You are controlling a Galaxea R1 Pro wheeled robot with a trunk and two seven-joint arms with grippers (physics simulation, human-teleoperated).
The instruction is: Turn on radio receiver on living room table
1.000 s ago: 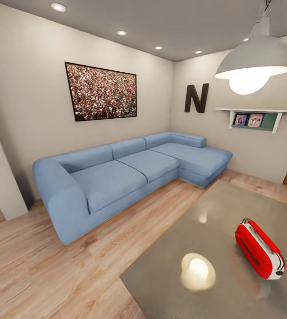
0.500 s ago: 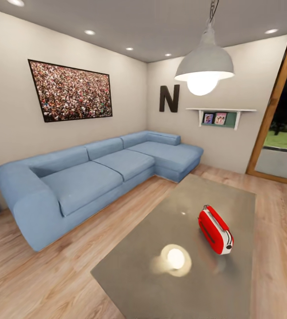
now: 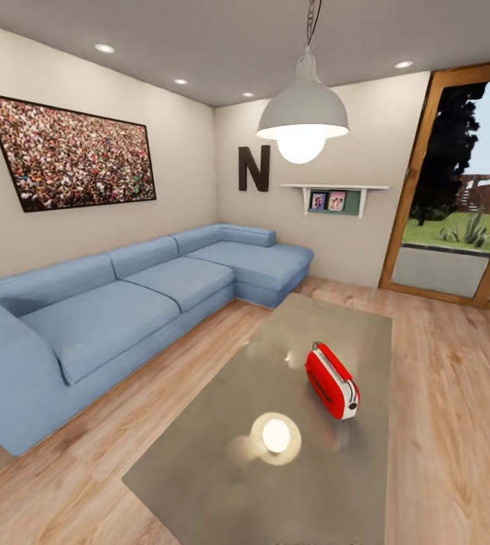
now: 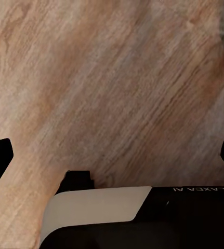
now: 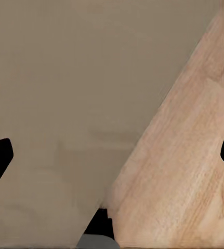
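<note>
Red radio receiver (image 3: 332,380) standing on its narrow edge on grey table (image 3: 222,462), right of centre, long axis running away from the camera, one broad face toward blue sofa (image 3: 123,303). Left gripper (image 4: 112,155) and right gripper (image 5: 112,155) both spread wide, holding nothing, left above wood floor (image 4: 117,78), right above the table's edge.

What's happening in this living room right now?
Nothing is being handled yet. A red radio stands untouched on the glossy grey coffee table, under a lit pendant lamp, with a blue L-shaped sofa alongside. The left tool hangs open over wood floor; the right tool, also open, hangs over the table's edge.
</note>
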